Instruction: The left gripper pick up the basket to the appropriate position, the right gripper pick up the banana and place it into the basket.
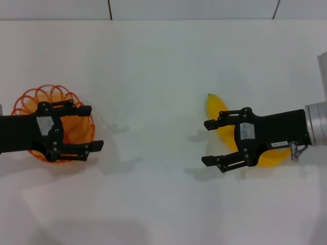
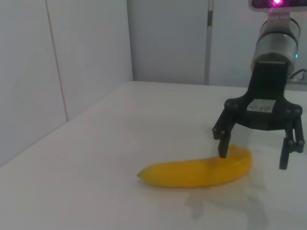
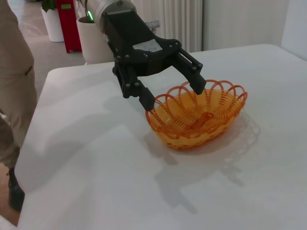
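Partly hidden: banana (image 1: pixel 220 122) under right gripper (image 1: pixel 210 142), contact unclear.

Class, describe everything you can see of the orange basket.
The basket is a shallow, see-through oval of orange wire with a looped, scalloped rim. It sits upright, with a small orange object inside, on the white table, at the robot's left. The left gripper is open above it, fingers straddling the rim; contact is unclear.

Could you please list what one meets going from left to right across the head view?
Basket with the open left gripper over it → bare table → open right gripper → banana beneath that gripper.
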Motion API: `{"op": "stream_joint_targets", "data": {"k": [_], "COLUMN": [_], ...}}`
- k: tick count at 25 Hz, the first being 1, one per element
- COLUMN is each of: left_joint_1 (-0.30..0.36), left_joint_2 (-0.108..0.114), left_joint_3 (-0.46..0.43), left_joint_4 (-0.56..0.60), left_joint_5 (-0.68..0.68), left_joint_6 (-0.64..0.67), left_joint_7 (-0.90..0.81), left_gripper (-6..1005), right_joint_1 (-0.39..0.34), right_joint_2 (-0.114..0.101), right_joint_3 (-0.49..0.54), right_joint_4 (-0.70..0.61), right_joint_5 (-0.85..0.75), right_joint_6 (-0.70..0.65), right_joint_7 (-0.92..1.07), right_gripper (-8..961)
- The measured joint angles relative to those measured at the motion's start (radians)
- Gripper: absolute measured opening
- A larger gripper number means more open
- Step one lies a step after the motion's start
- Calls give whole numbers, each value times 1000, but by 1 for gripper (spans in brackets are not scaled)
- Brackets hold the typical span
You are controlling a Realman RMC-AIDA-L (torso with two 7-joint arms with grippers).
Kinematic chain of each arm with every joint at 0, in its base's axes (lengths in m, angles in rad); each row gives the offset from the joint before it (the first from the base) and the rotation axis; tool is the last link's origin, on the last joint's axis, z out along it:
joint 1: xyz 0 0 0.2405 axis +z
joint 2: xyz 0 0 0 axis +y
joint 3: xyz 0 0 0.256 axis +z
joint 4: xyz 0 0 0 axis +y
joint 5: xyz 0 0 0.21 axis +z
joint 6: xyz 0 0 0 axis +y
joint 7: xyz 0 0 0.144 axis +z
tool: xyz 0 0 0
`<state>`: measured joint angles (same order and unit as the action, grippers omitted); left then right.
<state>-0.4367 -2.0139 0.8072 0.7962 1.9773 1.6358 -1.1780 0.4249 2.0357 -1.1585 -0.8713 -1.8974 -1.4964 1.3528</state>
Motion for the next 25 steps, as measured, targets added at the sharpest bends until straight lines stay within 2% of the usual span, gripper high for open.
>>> {"op": "stream_joint_targets", "data": {"k": [10, 16, 18, 22, 25], "left_joint_1": [2, -9, -17, -18, -22], "left_joint_2": [-5, -4, 10, 36, 78], "left_joint_3": [-46, -146, -181, -194, -194], "left_joint_4": [0, 5, 31, 99, 120], "left_joint_5": [-16, -38, -35, -29, -14], "left_joint_6": [-1, -8, -37, -106, -138], "left_joint_7": [-1, -108, -204, -381, -509], "left_gripper": [882, 881, 881, 882, 882], "right_joint_1": [1, 2, 2, 4, 5], "right_joint_2": [0, 0, 0, 0, 0], "right_joint_3": [2, 5, 5, 4, 0], "right_joint_4": [-1, 0, 0, 0, 0], "right_joint_5": [0, 0, 0, -3, -4], "right_joint_6": [-1, 0, 0, 1, 1], "right_joint_7": [8, 9, 9, 9, 9], "right_gripper": [859, 859, 860, 860, 860]}}
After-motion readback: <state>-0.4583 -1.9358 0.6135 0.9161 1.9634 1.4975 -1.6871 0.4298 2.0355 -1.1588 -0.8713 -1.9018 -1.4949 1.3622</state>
